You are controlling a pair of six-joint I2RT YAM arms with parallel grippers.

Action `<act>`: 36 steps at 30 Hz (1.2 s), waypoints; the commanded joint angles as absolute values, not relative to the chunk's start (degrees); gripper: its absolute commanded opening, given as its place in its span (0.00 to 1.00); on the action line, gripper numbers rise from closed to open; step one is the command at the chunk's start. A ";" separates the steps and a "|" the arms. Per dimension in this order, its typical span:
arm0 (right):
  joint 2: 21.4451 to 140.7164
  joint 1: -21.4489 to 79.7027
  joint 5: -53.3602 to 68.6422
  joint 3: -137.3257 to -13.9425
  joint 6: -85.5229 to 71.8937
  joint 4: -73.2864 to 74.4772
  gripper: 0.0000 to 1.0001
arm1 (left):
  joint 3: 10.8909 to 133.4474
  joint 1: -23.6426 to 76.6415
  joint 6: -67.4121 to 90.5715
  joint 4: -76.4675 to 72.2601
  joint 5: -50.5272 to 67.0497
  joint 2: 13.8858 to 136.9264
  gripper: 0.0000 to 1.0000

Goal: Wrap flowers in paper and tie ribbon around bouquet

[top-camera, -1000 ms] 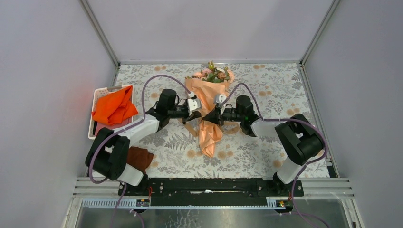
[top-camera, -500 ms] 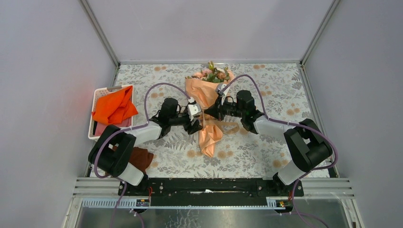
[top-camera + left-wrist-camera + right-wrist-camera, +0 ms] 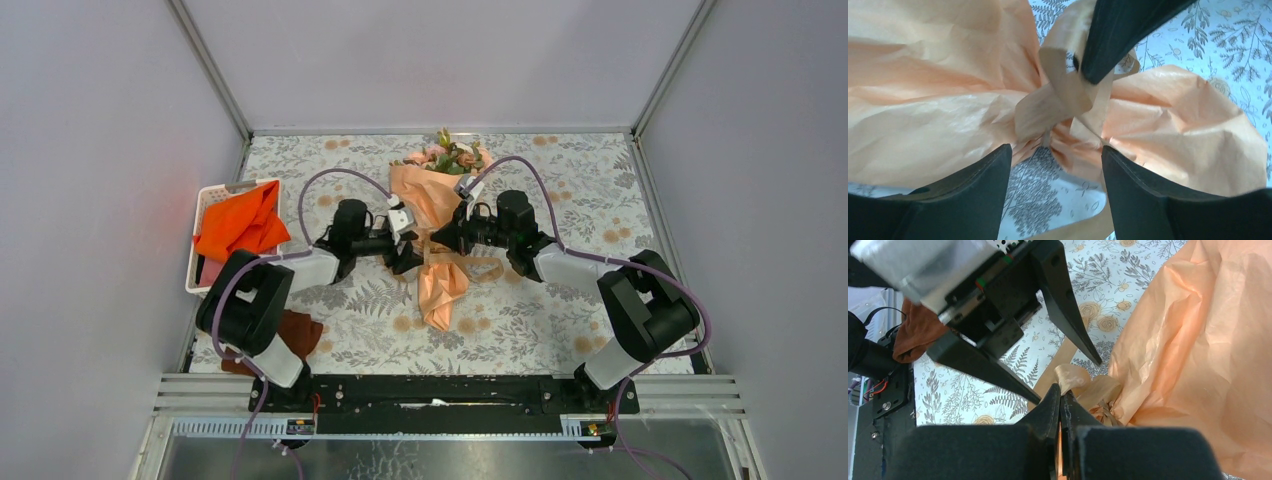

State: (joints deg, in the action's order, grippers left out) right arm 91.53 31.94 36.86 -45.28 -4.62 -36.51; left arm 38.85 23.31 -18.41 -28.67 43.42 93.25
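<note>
One dark brown cloth point(image 3: 297, 335) lies nearest you, at 7 o'clock on the table point(image 3: 560, 190) beside the left arm's base. Just beyond it, on the midline, the narrow tail of the paper point(image 3: 440, 290) points toward 6 o'clock, flat on the patterned top.

At the table's centre both claws meet at the waist of the bouquet point(image 3: 432, 205). Your left claw point(image 3: 408, 250) comes in from 9 o'clock with its fingers spread wide and holding nothing; in its wrist view the knot sits beyond the gap between them. Your right claw point(image 3: 437, 240) comes in from 3 o'clock, pinched tight on the ribbon point(image 3: 1068, 95) — a thin peach sliver shows between its fingers in its own wrist view. The ribbon is bunched and looped around the pinched paper right at that tip, and a loose loop of it lies on the table toward 4 o'clock of the waist.

Out at 9 o'clock a white basket point(image 3: 225, 188) holds a bright orange cloth point(image 3: 240, 228). Farthest off, at 12 o'clock, the flowers point(image 3: 452, 157) — pink blooms and green leaves — spill from the wide mouth of the paper cone.
</note>
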 commanded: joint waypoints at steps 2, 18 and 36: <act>89.68 32.43 35.69 -48.29 -5.11 -37.77 0.00 | 44.01 19.16 -35.35 -12.08 58.20 88.56 0.76; 90.94 32.43 35.87 -48.43 -5.41 -39.39 0.00 | 46.54 21.82 -5.46 -28.46 51.71 94.63 0.95; 92.15 32.30 39.05 -49.04 -7.52 -40.44 0.00 | 45.29 24.27 -5.36 -38.99 43.42 101.00 0.38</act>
